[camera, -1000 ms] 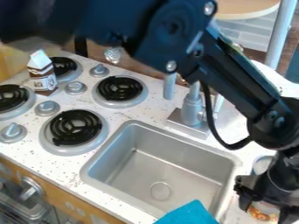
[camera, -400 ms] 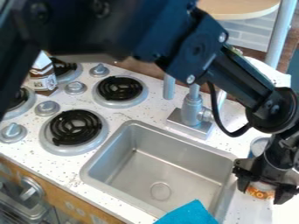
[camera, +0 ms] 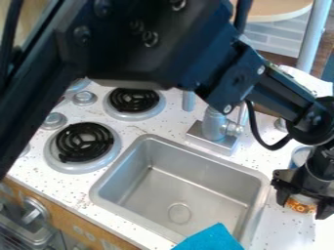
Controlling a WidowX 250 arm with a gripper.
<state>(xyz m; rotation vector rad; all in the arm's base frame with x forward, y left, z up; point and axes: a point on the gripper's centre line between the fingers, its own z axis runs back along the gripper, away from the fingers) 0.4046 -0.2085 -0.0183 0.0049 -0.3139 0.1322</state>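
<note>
At the right edge of the camera view, beside the sink (camera: pixel 184 188), hangs the gripper (camera: pixel 301 204). Its two fingers are closed around a can (camera: pixel 301 203) with an orange patterned label, one finger on each side. Behind the gripper's wrist a pale round surface with a blue side (camera: pixel 301 156) shows; whether it belongs to the same can, I cannot tell. Most of the can is hidden by the gripper.
A grey faucet (camera: pixel 215 125) stands behind the sink. Stove burners (camera: pixel 84 142) and knobs are at the left, partly under the arm. A blue cloth (camera: pixel 209 238) lies over the sink's front edge.
My gripper and the orange-labelled can have moved together up the view, lately also to the right. The upper arm has swung across the left burners and now hides the brown-and-white carton.
</note>
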